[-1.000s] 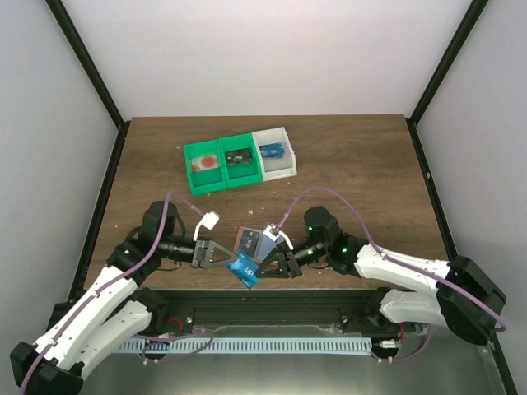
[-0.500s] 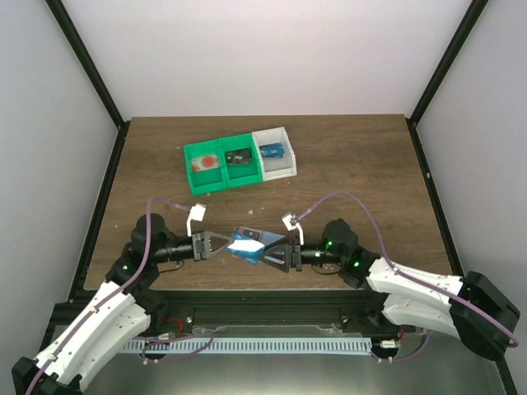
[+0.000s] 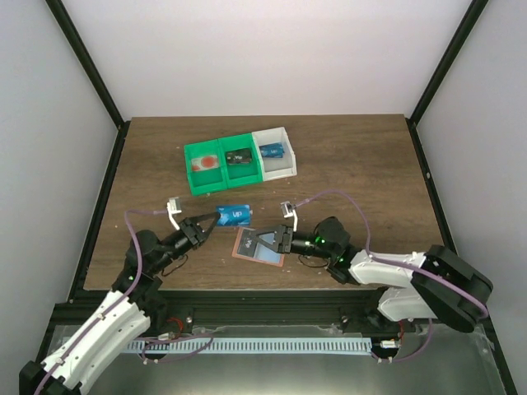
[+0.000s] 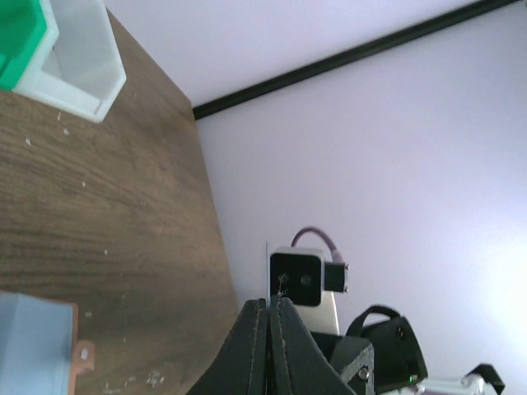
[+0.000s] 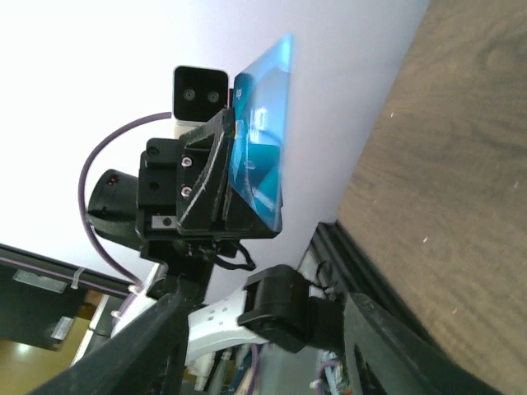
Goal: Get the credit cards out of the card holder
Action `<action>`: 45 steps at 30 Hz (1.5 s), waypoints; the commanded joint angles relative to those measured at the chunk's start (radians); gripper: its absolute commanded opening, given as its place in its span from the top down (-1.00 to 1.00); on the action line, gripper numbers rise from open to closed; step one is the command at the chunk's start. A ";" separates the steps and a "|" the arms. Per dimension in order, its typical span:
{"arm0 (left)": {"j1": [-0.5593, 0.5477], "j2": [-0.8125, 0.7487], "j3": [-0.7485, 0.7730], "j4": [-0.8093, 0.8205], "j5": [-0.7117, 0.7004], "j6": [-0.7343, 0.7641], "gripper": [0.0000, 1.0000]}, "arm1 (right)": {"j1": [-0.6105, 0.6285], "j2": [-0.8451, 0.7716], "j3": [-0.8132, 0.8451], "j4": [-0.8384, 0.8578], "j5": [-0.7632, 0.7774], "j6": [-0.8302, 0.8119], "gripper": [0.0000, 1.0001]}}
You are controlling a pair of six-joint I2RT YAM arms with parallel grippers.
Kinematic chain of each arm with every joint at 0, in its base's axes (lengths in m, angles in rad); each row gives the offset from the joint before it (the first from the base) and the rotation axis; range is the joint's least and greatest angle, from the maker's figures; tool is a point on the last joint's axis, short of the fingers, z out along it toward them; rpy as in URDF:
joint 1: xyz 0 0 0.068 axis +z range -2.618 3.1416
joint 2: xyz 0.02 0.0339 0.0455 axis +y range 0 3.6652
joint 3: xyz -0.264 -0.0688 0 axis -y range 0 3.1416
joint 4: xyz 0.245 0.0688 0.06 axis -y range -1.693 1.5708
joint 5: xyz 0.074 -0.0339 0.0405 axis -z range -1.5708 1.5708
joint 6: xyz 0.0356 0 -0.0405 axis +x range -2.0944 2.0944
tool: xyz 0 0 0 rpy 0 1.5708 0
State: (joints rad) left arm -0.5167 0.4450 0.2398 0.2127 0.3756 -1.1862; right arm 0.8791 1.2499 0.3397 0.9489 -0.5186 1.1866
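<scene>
Wood-grain table (image 3: 362, 164), pale walls (image 3: 247, 58) on three sides.

- Blue credit card (image 3: 233, 215): out of the card holder (image 3: 249, 249) and held above the table. Its long axis runs roughly 9-to-3 o'clock.
- Left gripper (image 3: 206, 225): jaws pinched together on the card's near end. The card sticks out toward 3 o'clock from the claw.
- Card holder: flat on the table, at 5 o'clock from the card and just apart from it.
- Right gripper (image 3: 271, 239): at the holder's 1 o'clock corner, jaws apart, gripping nothing. It hovers.
- Cannot tell whether a second card is inside.
- Judgement: the right arm is nearer the holder; the left has its card to pass to the right.
</scene>
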 commanded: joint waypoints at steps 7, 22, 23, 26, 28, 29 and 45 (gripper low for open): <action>0.000 0.053 -0.013 0.165 -0.064 -0.108 1.00 | 0.003 0.086 0.093 0.116 0.127 0.106 0.31; 0.000 0.014 -0.056 0.162 -0.078 -0.160 1.00 | 0.003 0.126 0.174 0.098 0.144 0.087 0.69; 0.000 0.013 -0.056 0.164 -0.075 -0.159 1.00 | 0.004 0.128 0.179 0.090 0.143 0.085 0.73; 0.001 0.014 -0.046 0.153 -0.076 -0.151 1.00 | 0.003 0.133 0.182 0.070 0.143 0.086 0.84; 0.000 0.014 -0.043 0.148 -0.076 -0.144 1.00 | 0.003 0.136 0.182 0.066 0.139 0.087 0.88; 0.000 0.013 -0.042 0.149 -0.076 -0.143 1.00 | 0.003 0.138 0.182 0.063 0.136 0.088 0.90; 0.000 0.001 0.092 -0.137 -0.166 0.101 -0.46 | -0.040 0.054 0.227 -0.215 0.150 -0.079 0.99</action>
State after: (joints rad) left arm -0.5167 0.4538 0.2447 0.2329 0.2623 -1.2274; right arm 0.8749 1.3609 0.5159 0.8753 -0.3916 1.2098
